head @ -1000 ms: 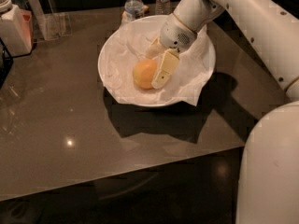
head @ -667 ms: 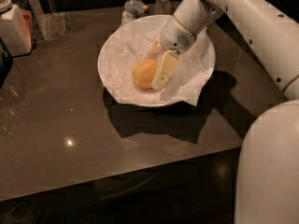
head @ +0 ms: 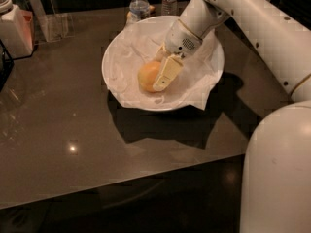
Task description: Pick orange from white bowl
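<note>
The orange (head: 147, 75) sits low in the white bowl (head: 105, 77), a little left of centre, cradled in the crinkled paper (head: 204, 92) that lines the bowl. The lining spills over the rim on the side facing the counter's near edge. It likely keeps the fruit from rolling, which helps me.

The gripper (head: 160, 74) is down inside the bowl, pressed up against the orange's right side. Its wrist leans in from the counter's far right corner, so the arm (head: 252, 18) clears the rim rather than crossing it. From here I cannot tell whether the jaws have closed on the fruit or only stand around it. I would want that confirmed before any lift.

The bowl stands on the counter (head: 73, 130) towards the far edge, roughly midway along it. Just behind it, on that far edge, are two water bottles (head: 139, 1). A white container (head: 12, 25) stands at the far left corner. The bottles are close enough that I judge a straight upward pull safer than a swing backwards.
</note>
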Controlling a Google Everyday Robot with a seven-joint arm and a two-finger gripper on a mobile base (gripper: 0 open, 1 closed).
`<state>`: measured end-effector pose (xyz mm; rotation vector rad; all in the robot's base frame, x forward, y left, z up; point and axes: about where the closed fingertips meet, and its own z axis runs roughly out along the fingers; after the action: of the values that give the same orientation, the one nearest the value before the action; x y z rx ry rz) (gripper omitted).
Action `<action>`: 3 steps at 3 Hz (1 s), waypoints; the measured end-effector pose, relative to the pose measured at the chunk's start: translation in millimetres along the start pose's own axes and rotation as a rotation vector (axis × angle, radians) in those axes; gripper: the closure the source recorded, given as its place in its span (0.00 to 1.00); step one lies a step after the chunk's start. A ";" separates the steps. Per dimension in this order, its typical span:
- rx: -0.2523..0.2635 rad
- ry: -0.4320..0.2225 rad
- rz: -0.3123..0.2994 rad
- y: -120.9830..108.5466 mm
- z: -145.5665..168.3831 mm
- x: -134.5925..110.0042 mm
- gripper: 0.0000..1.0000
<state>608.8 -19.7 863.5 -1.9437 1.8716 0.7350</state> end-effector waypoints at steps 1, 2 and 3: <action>0.002 -0.003 0.013 -1.4 0.4 1.9 0.61; 0.007 -0.005 0.023 -1.5 -0.7 3.8 0.85; 0.033 -0.010 0.024 1.8 -10.5 3.5 1.00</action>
<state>608.4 -28.7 870.2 -1.8967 1.8925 0.7158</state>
